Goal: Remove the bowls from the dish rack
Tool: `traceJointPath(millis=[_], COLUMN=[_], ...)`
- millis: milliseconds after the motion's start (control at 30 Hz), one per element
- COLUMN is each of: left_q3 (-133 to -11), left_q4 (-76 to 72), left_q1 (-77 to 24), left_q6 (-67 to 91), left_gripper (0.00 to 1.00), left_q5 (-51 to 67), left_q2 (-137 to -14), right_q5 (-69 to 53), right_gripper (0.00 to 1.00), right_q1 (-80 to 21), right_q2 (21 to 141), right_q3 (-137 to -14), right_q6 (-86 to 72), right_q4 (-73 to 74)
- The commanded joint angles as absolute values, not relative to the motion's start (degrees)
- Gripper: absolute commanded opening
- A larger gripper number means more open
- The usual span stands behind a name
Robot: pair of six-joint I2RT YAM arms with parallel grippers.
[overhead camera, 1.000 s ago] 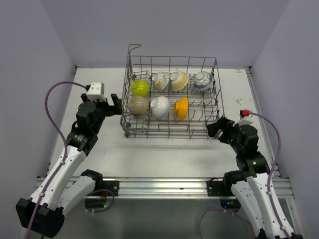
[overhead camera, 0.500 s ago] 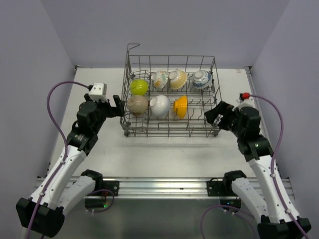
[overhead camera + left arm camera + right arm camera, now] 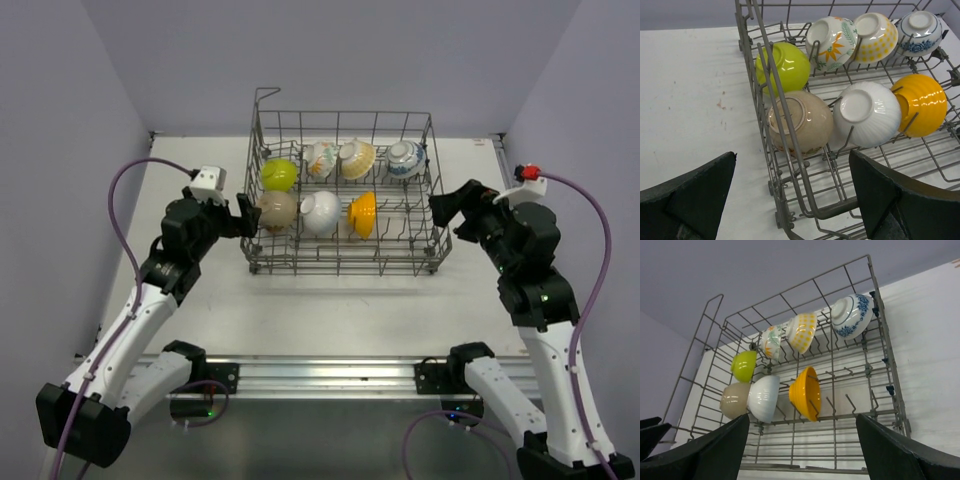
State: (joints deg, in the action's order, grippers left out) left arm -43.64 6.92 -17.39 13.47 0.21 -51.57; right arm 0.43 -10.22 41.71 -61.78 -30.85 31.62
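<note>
Top external: 7 bowls (image 3: pixel 322 213) tilted on tines in dish rack (image 3: pixel 340 258).

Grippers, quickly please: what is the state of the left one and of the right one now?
Left gripper: open, holding nothing.
Right gripper: open, holding nothing.

Seven small bowls (image 3: pixel 867 112), tipped on edge in two rows, sit inside the grey wire dish rack (image 3: pixel 340 262) between the left gripper (image 3: pixel 242 215) and right gripper (image 3: pixel 446 207), the beige bowl (image 3: pixel 807 122) nearest the left one.
</note>
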Motion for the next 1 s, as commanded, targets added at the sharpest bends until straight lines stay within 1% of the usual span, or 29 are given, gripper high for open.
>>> traceJointPath(millis=[0,33,67,133,167,200,267,467,567,767,967], left_q3=[-45.2,-45.2,-45.2,-45.0,-45.1,-45.0,-45.0,-44.9,-45.0,-45.2,-45.2], left_q4=[4.7,4.7,4.7,4.5,4.3,4.2,4.2,4.1,4.1,4.4,4.5], left_q1=[-17.8,-17.9,-18.0,-18.2,-18.3,-18.4,-18.6,-19.2,-19.2,-19.5,-19.8], left_q6=[14.1,14.0,13.9,13.9,13.9,13.9,13.9,13.7,13.7,13.4,13.4], left_gripper=[1.0,1.0,1.0,1.0,1.0,1.0,1.0,1.0,1.0,1.0,1.0], left_q5=[3.9,4.3,4.7,5.5,5.6,6.0,6.2,6.5,6.9,6.9,7.2], left_q2=[-52.3,-52.5,-52.6,-52.6,-52.7,-52.6,-52.9,-53.3,-53.7,-54.0,-54.1], right_q5=[-2.6,-5.4,-6.6,-9.2,-10.2,-11.2,-13.0,-12.9,-12.5,-10.9,-12.6], right_gripper=[0.9,0.88,0.85,0.82,0.8,0.8,0.76,0.75,0.76,0.77,0.75], right_q1=[-10.3,-10.3,-10.3,-10.3,-10.4,-10.4,-11.2,-14.8,-16.4,-17.5,-18.1], right_q2=[46.7,48.5,51.9,56.0,59.8,61.5,65.5,69.0,72.1,76.4,81.1], right_q3=[-63.7,-64.2,-65.0,-65.7,-66.1,-66.2,-66.4,-64.6,-64.2,-62.3,-62.8], right_q6=[-29.5,-29.4,-29.3,-29.3,-28.9,-28.7,-27.7,-27.2,-27.2,-29.3,-30.2], right_q4=[31.6,31.4,31.4,31.6,31.6,31.8,31.5,27.4,26.5,21.2,16.9])
